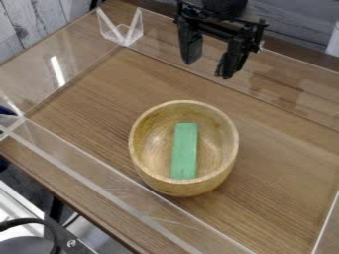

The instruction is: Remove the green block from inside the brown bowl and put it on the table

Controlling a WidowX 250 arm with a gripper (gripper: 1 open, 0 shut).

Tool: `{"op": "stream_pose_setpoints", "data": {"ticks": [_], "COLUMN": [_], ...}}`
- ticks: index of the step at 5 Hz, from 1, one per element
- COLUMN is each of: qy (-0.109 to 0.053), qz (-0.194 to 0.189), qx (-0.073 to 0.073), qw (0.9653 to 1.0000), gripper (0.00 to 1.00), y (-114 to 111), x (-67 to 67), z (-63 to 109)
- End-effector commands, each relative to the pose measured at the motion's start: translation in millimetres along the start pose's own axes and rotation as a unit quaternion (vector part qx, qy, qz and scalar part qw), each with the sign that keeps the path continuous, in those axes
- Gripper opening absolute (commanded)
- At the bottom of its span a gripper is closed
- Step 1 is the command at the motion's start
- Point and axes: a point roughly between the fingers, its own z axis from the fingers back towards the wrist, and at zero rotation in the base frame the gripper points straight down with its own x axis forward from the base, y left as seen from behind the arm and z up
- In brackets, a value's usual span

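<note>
A round light-brown wooden bowl [184,148] sits on the wood-grain table [79,104], a little toward the front. Inside it lies the green block [185,150], a flat bright green bar resting lengthwise on the bowl's bottom. My black gripper [212,55] hangs at the back of the scene, above and behind the bowl, well apart from it. Its two fingers point down with a wide gap and nothing between them, so it is open.
Low clear acrylic walls [79,189] edge the table at the front, left and back. A small clear bracket [121,28] stands at the back left corner. A dark cable [40,233] shows below the front edge.
</note>
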Motion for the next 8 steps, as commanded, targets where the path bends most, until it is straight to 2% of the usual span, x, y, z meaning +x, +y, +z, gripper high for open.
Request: {"op": "stream_pose_setpoints", "data": {"ticks": [1,4,6,8], "qy": [0.017,0.040,0.036,0.056], "qz": [-0.015,-0.045,-0.035,-0.014], "qx": [0.005,0.037,0.026,0.018], "qw": [0.9997,0.9975,0.9984,0.9982], "gripper": [1.00,1.00,1.00,1.00], "y": [6,-6,2,6], "x": [-7.0,-26.0,-20.8,-23.8], "z": [-2.5,-58.9,-69.6,-84.2]}}
